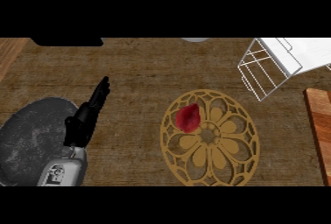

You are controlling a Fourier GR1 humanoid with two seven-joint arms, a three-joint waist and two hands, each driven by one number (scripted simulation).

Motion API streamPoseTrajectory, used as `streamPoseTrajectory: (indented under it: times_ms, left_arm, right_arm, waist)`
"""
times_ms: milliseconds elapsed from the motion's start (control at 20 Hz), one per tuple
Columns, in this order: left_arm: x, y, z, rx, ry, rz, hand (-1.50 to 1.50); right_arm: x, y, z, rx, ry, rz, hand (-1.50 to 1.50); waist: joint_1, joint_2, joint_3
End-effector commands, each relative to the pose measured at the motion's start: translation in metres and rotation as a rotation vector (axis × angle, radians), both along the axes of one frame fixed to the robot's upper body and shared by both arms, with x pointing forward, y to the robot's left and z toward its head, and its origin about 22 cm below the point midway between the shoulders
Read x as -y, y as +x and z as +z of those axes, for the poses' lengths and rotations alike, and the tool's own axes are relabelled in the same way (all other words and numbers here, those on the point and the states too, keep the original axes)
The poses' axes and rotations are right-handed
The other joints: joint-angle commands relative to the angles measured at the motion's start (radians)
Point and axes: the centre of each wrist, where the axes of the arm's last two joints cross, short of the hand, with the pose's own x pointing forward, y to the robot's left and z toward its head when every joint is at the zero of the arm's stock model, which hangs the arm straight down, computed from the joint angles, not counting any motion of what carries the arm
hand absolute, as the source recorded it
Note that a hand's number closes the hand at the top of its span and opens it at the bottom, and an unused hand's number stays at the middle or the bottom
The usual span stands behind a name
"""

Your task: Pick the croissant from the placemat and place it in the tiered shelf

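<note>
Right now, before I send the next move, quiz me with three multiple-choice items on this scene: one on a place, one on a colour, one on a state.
1. Where does the croissant lie?
A. on the placemat's upper left part
B. in the shelf
C. on the bare counter

2. What colour is the shelf?
A. black
B. white
C. red

3. How is the left hand?
A. curled round the croissant
B. fingers straight, holding nothing
C. pressing on the placemat

Answers: 1 A, it rests on the gold pattern, upper left. 2 B, its wires are white. 3 B, it stands apart, left of the placemat.
</note>
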Motion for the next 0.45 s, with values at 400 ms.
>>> streamPoseTrajectory:
  times_ms: [400]
  left_arm:
    - [0.001,0.001,0.008,0.013,-0.012,0.003,0.00]
  right_arm:
    - [0.061,-0.101,-0.029,-0.134,-0.062,0.043,-1.50]
  waist:
    - [-0.012,0.003,0.006]
